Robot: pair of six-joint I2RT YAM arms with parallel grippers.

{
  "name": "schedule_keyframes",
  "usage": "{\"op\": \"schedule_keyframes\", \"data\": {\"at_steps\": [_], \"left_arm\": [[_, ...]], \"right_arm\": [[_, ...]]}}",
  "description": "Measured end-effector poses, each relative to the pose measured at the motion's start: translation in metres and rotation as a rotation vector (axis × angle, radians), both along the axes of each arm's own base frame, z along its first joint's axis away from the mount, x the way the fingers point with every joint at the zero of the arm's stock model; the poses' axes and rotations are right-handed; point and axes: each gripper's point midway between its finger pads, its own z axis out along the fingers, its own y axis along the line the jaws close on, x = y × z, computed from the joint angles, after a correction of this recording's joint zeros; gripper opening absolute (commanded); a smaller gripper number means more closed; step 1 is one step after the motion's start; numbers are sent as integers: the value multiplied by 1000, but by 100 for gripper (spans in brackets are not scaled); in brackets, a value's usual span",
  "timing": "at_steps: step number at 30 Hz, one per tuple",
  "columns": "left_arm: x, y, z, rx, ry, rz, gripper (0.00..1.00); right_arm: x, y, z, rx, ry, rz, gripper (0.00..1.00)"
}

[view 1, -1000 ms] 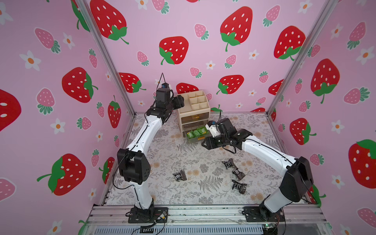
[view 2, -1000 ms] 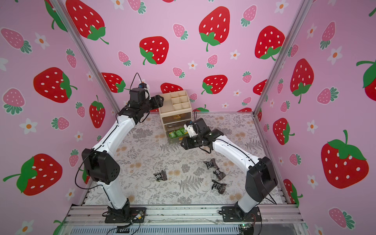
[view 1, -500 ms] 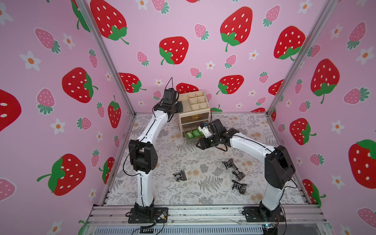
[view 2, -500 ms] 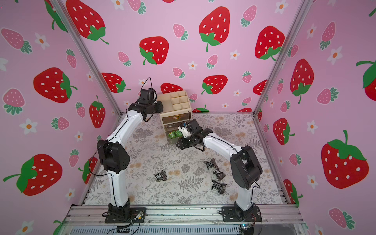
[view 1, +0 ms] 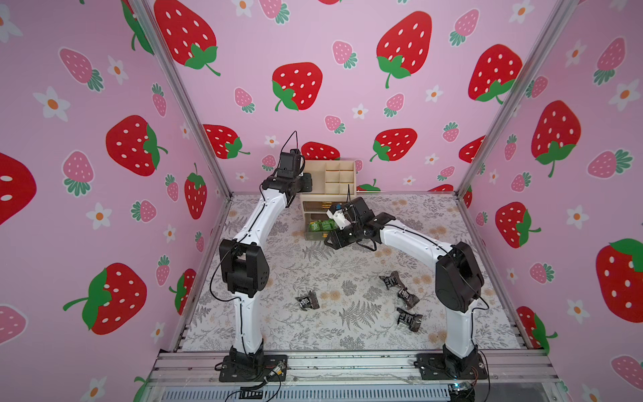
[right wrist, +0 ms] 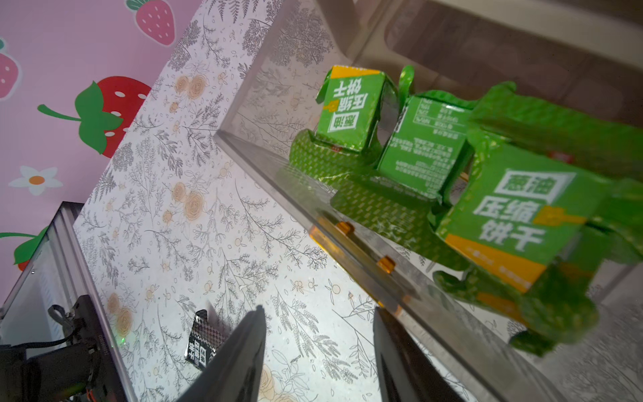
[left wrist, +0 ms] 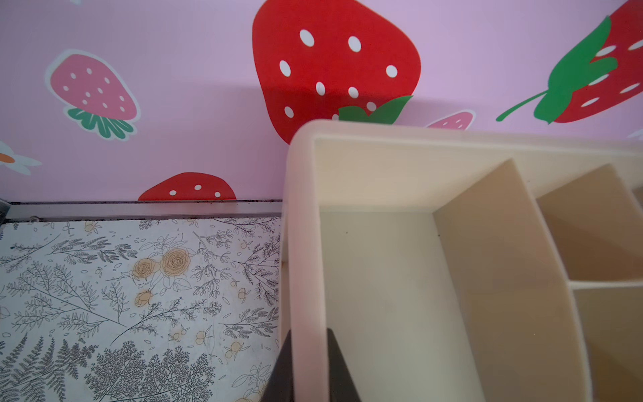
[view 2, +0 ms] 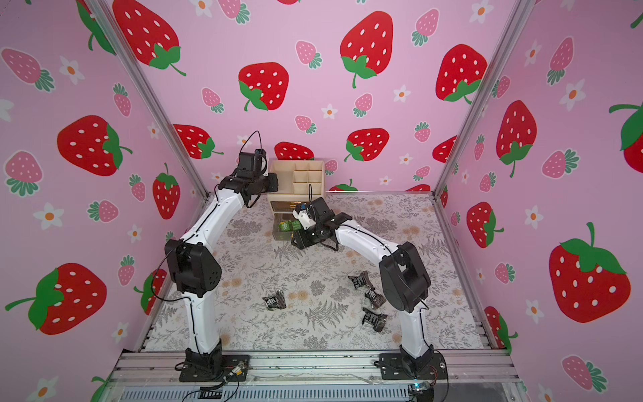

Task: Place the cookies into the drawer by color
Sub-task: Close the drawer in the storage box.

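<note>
Bracing is likely why your left claw (left wrist: 309,348) pinches the organizer's (left wrist: 302,215) side wall; your right claw (right wrist: 318,330) hangs spread and empty beside the open drawer's (right wrist: 278,174) gold handle (right wrist: 345,228); green cookies (right wrist: 348,111) lie inside that drawer; black cookies (view 1: 400,280) wait on the table (view 1: 348,334).

Bare mat (view 1: 313,268) in the middle, four black cookies (view 1: 308,300) scattered across its front half, right gripper (view 1: 330,241) just before the pulled-out drawer (right wrist: 348,243), green cookies (right wrist: 351,111) filling part of it, left gripper (left wrist: 309,369) pinching the organizer (view 1: 328,177) wall.
</note>
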Motion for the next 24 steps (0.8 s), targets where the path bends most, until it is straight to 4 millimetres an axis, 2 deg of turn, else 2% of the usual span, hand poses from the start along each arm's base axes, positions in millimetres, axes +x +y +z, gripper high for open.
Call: {"op": "schedule_keyframes", "data": {"at_steps": [5, 18, 24], "left_arm": [[-3, -1, 1, -6, -8, -10, 11], [-3, -3, 1, -10, -6, -34, 15], [-4, -3, 1, -17, -3, -39, 20]], "right_arm": [[5, 0, -3, -32, -7, 3, 56], [46, 1, 3, -121, -181, -23, 56], [55, -1, 6, -174, -260, -21, 58]]}}
